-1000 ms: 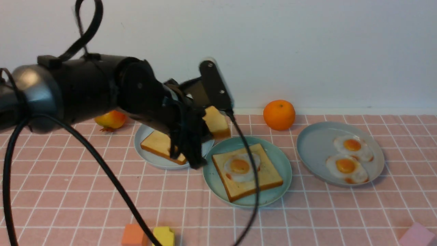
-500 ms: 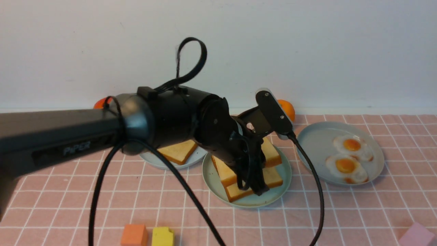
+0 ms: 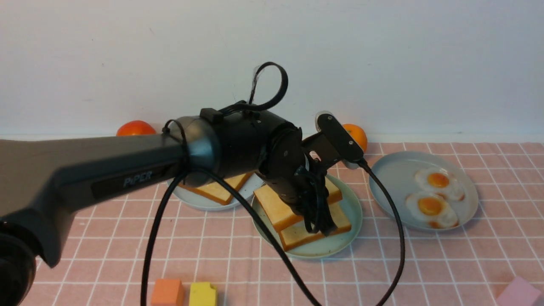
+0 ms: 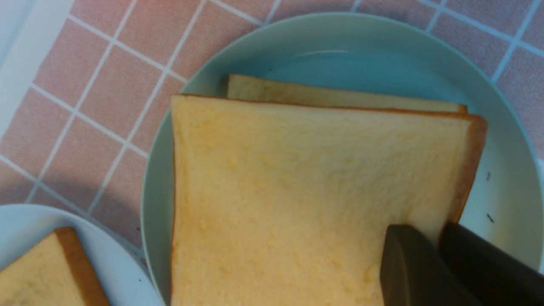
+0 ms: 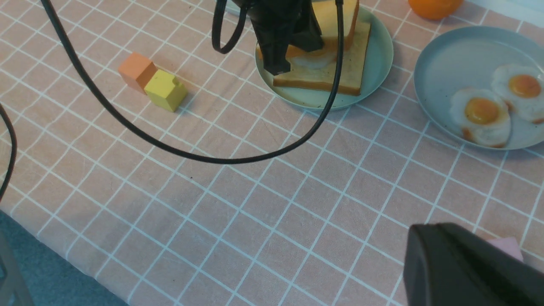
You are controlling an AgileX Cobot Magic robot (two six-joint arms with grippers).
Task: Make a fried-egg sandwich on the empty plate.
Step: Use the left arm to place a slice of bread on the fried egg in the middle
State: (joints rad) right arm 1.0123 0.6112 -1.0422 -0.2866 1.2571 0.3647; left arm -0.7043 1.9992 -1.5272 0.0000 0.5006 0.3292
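The mint-green plate (image 3: 353, 204) holds a bottom toast slice (image 3: 297, 240). A fried egg (image 5: 312, 60) lies on it; it shows only in the right wrist view. My left gripper (image 3: 321, 224) is shut on one edge of a second toast slice (image 3: 274, 204) and holds it on top of the egg, slightly tilted and offset. In the left wrist view the top slice (image 4: 297, 191) covers most of the lower slice (image 4: 340, 97), with one finger above and one below its crust. My right gripper (image 5: 467, 263) is shut and empty above the tablecloth at the near right.
A pale blue plate (image 3: 199, 203) with one toast slice (image 3: 214, 191) sits to the left. A grey-blue plate (image 3: 391, 182) with two fried eggs (image 3: 430, 207) sits to the right. An orange (image 3: 358, 136) and a red fruit (image 3: 136, 128) sit by the wall. Orange (image 3: 168, 292), yellow (image 3: 202, 294) and pink (image 3: 520, 293) blocks lie near the front.
My left arm has carried the toast slice rightward from the pale blue plate and lowered it over the egg on the mint-green plate. The egg is now covered in the front view.
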